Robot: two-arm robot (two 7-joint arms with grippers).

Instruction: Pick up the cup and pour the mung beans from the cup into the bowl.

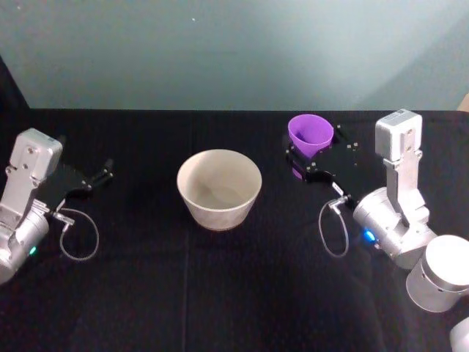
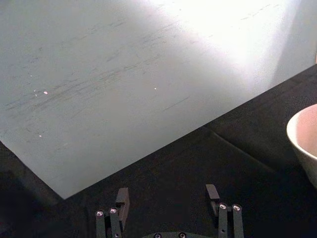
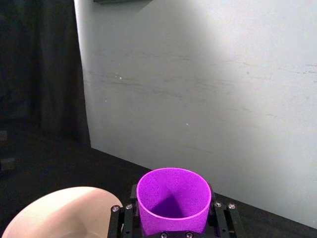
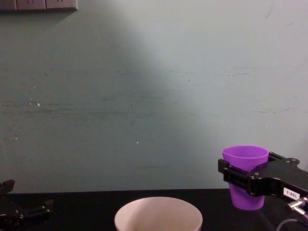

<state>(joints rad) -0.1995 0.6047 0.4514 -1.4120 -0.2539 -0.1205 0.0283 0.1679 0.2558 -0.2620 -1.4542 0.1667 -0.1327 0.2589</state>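
the right end effector [image 1: 315, 152] pinches the cup [image 1: 310, 132] upright, right of the bowl [image 1: 220, 189]; tipping too soon would spill beans on the worktop [image 1: 220, 293]. left end effector [image 1: 105, 171] idles, spread.

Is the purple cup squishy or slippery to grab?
Probably light: the cup looks like thin plastic. Its smooth, tapered sides might slip in the right gripper clamping it. Its rim looks round, so likely fairly stiff. The left gripper sits open, far left.
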